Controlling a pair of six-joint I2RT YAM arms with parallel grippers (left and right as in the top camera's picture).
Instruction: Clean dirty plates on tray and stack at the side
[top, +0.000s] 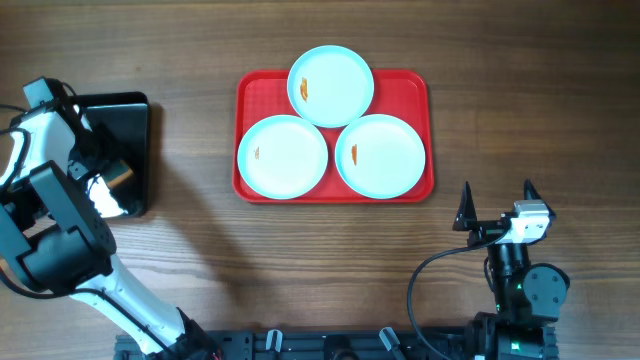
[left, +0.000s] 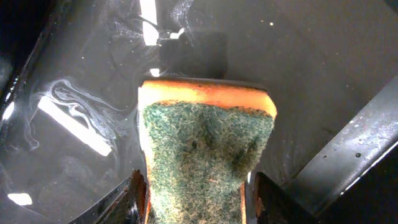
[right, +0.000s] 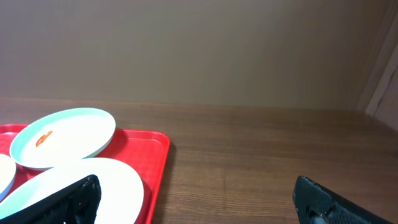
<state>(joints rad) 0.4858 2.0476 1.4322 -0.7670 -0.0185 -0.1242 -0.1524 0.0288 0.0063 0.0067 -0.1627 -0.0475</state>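
Observation:
Three pale aqua plates lie on the red tray (top: 412, 92), each with a small orange smear: one at the back (top: 331, 85), one front left (top: 283, 155), one front right (top: 380, 155). My left gripper (top: 110, 185) is over the black tray at the far left and is closing around a sponge (left: 205, 143) with a green scouring face and orange body; its fingers (left: 196, 202) are on either side. My right gripper (top: 497, 186) is open and empty over bare table, right of and in front of the red tray. Its wrist view shows the back plate (right: 65, 137), the front right plate (right: 112, 177) and the tray's edge (right: 155, 168).
The black tray (top: 128, 110) stands at the left, its wet glossy floor (left: 298, 81) under the sponge. Bare wood-grain tabletop (top: 530, 110) lies right of the red tray, and more (top: 300, 260) lies in front of it.

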